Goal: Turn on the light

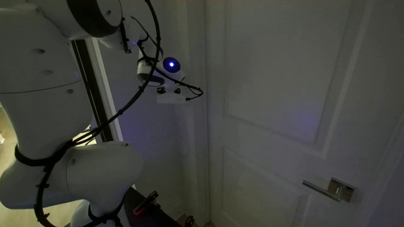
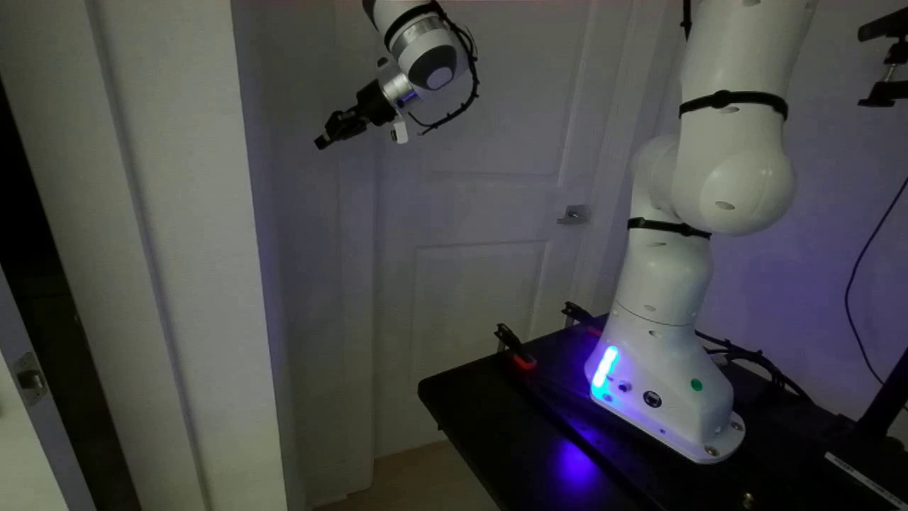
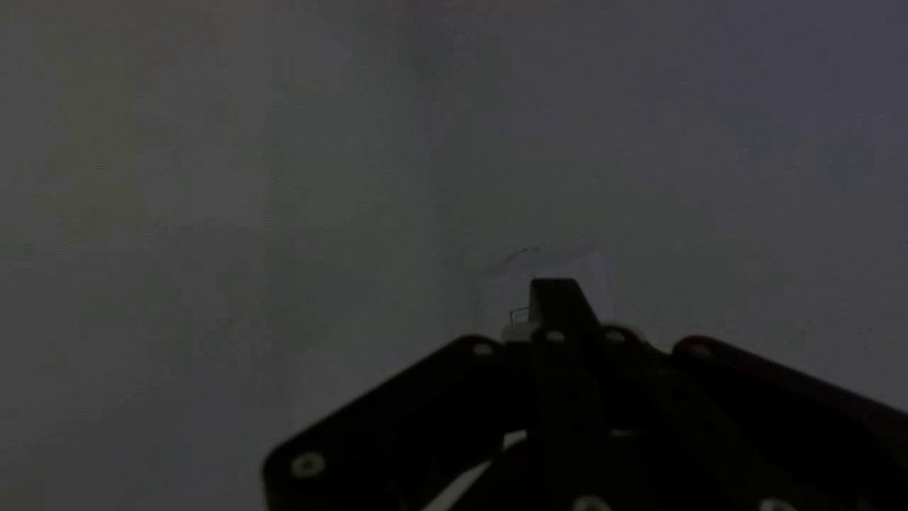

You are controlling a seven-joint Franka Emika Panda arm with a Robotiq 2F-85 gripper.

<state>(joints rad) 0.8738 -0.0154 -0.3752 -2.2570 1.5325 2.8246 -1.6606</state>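
The gripper [image 3: 556, 285] has its two fingers [image 3: 562, 309] pressed together. In the wrist view, the pale light switch plate [image 3: 590, 277] is on the wall [image 3: 709, 213], beyond the gripper, which hides it in part; whether they touch, I cannot tell. In an exterior view, the black tabletop [image 2: 489, 426] is well below the gripper.

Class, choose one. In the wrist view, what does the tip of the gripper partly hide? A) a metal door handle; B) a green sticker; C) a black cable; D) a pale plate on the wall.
D: the dark tip of the gripper overlaps a pale plate whose edges show against the wall.
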